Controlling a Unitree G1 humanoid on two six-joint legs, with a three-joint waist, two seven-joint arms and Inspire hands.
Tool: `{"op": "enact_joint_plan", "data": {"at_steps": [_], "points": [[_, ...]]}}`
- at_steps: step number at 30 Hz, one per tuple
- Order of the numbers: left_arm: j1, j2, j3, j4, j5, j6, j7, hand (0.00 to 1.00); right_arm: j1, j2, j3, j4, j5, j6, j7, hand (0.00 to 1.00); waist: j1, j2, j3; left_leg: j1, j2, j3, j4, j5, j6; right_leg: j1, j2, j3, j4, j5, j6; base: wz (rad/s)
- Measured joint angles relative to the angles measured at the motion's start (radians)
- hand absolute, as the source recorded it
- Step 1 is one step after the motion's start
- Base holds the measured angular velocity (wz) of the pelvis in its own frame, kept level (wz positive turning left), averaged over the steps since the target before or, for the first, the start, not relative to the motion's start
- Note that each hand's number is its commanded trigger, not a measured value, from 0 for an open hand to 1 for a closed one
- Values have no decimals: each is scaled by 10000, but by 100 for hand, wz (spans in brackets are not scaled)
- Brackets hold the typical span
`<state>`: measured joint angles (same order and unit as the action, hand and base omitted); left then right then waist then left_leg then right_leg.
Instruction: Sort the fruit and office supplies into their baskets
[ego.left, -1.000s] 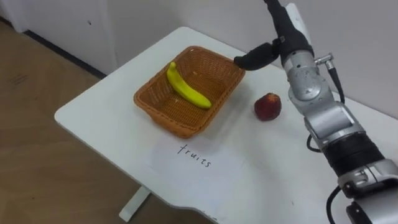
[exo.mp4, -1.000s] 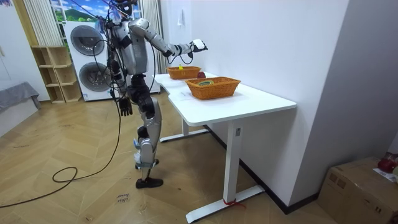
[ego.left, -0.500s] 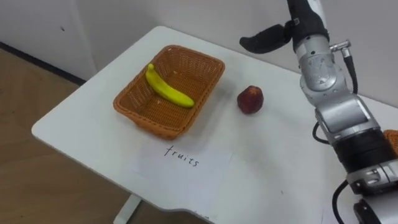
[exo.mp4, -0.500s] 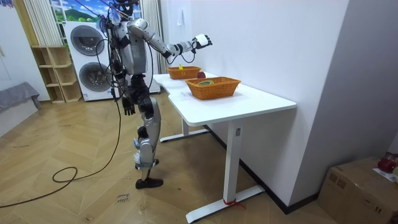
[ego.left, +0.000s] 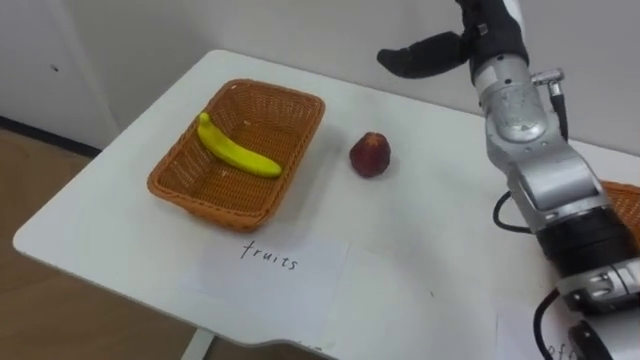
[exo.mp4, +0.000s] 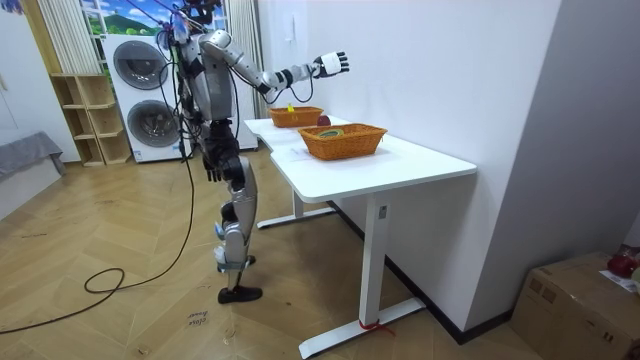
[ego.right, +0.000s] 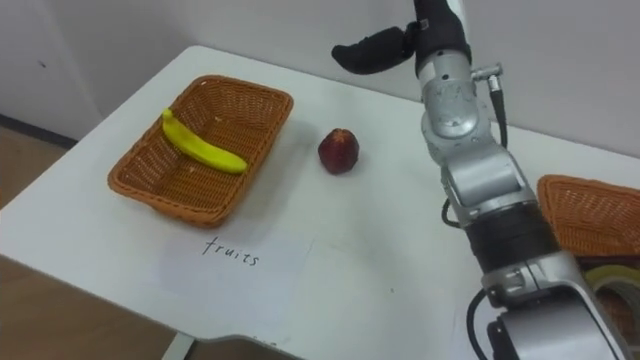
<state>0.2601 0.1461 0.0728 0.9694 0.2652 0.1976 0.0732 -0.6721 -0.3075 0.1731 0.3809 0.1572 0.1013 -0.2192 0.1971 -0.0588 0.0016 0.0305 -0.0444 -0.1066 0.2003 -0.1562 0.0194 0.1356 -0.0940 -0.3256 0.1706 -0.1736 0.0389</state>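
Note:
A wicker basket (ego.left: 298, 158) stands on the left part of the white table (ego.left: 430, 260) and holds a yellow banana (ego.left: 237, 155). A red apple (ego.left: 370, 155) lies on the tabletop just right of that basket, untouched. My right hand (ego.left: 430, 52) hangs open high above the table's far edge, beyond the apple, holding nothing. In the room view I stand at the table's long side with the right hand (exo.mp4: 330, 65) stretched out over it. My left hand (exo.mp4: 212, 168) hangs by my hip, relaxed.
A handwritten paper sheet (ego.left: 270, 262) lies in front of the fruit basket. A second wicker basket (ego.right: 548, 200) sits at the table's right side. A white wall runs close behind the table. Washing machines (exo.mp4: 140, 95) stand behind me.
My right hand has risen higher above the table with its fingers spread. The eye view has swung to the right, so basket and apple sit further left in it.

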Motion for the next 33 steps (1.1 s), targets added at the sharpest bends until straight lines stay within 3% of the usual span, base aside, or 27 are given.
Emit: {"op": "enact_joint_plan", "data": {"at_steps": [7,18,24,28,33], "points": [[-53,-12,-2,244,0,-14,-57,0,570,-14,-375,101,491,-16,67,0,-4,87,51,42,77,128,-38,-9,-14,-18,76,200,10,36,-54,-6],[61,-142,-92,315,-6,151,-164,0,1255,97,-393,378,1906,98,265,0,56,2,1,3,137,241,-16,-18,-33,-91,106,219,7,57,-80,-2],[199,-173,-198,450,-6,210,-224,0,1395,324,-362,1452,2439,99,306,0,128,62,38,-11,140,241,10,-21,-36,-90,105,210,7,57,-80,0],[193,-169,-195,450,-15,208,-467,0,1406,334,-362,1586,2431,96,382,0,219,217,115,-65,140,225,41,-25,-40,-105,105,180,14,58,-82,1],[225,-167,-281,449,-226,201,-581,0,1410,347,-362,1601,2567,90,483,0,247,260,108,-89,137,204,51,-25,-42,-105,105,137,7,58,-82,1]]}}
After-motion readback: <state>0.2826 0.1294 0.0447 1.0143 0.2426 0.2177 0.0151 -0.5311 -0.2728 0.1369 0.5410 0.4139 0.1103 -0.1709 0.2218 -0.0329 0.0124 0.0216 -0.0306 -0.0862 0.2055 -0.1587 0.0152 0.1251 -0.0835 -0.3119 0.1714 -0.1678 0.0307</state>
